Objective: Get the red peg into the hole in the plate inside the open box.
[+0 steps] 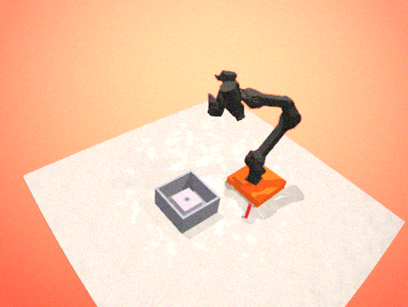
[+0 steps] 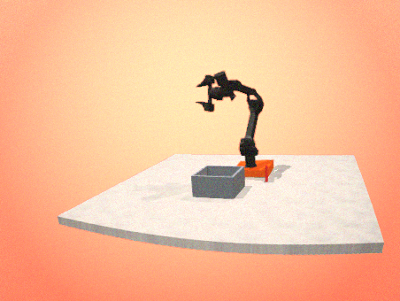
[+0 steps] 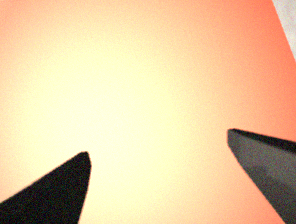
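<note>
The red peg (image 1: 247, 211) (image 2: 266, 173) is on the table close to the orange base. It looks upright in the exterior view and slightly slanted in the top view. The open grey box (image 1: 171, 211) (image 2: 214, 187) stands on the table to the left of the base. Inside it the pale plate (image 1: 181, 199) shows a small dark hole near its middle; the box wall hides the plate in the exterior view. My gripper (image 1: 213, 86) (image 2: 197, 94) (image 3: 159, 147) is open with nothing between its fingers. It is high above the table, away from both peg and box.
The orange base (image 1: 266, 191) (image 2: 269, 166) carries the black arm, which rises and bends over to the left. The box walls stand up around the plate. The pale table (image 1: 135, 253) (image 2: 310, 221) has its edges in view; a small corner of it (image 3: 288, 20) shows in the wrist view.
</note>
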Available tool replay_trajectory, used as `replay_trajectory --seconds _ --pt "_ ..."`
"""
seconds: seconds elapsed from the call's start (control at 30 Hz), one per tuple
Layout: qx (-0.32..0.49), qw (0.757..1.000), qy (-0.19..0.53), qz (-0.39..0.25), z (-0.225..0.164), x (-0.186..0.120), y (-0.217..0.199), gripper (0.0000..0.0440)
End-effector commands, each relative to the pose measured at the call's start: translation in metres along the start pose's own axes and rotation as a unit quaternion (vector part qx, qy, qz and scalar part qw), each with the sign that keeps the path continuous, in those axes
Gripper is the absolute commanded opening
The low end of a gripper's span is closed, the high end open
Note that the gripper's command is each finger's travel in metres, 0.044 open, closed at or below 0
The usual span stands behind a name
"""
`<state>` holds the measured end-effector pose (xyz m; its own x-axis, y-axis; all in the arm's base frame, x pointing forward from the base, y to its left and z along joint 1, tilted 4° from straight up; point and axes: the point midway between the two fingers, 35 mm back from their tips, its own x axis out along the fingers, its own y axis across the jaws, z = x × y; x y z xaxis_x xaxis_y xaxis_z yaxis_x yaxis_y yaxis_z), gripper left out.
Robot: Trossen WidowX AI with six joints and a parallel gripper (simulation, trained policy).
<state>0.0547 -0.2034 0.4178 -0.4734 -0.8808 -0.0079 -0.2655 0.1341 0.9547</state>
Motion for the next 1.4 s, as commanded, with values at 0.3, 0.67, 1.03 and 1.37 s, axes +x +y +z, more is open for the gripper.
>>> replay_trajectory --seconds 0.3,0.67,1.03,1.37 --pt "-0.149 0.985 0.079 -0.039 -0.028 -0.016 -0.033 0.0440" --pt "-0.303 0.934 0.175 -0.073 -0.052 -0.044 -0.073 0.0440" --pt "-0.444 0.849 0.270 -0.096 -0.065 -0.080 -0.113 0.0440" --pt "-0.556 0.746 0.353 -0.106 -0.066 -0.118 -0.147 0.0440"
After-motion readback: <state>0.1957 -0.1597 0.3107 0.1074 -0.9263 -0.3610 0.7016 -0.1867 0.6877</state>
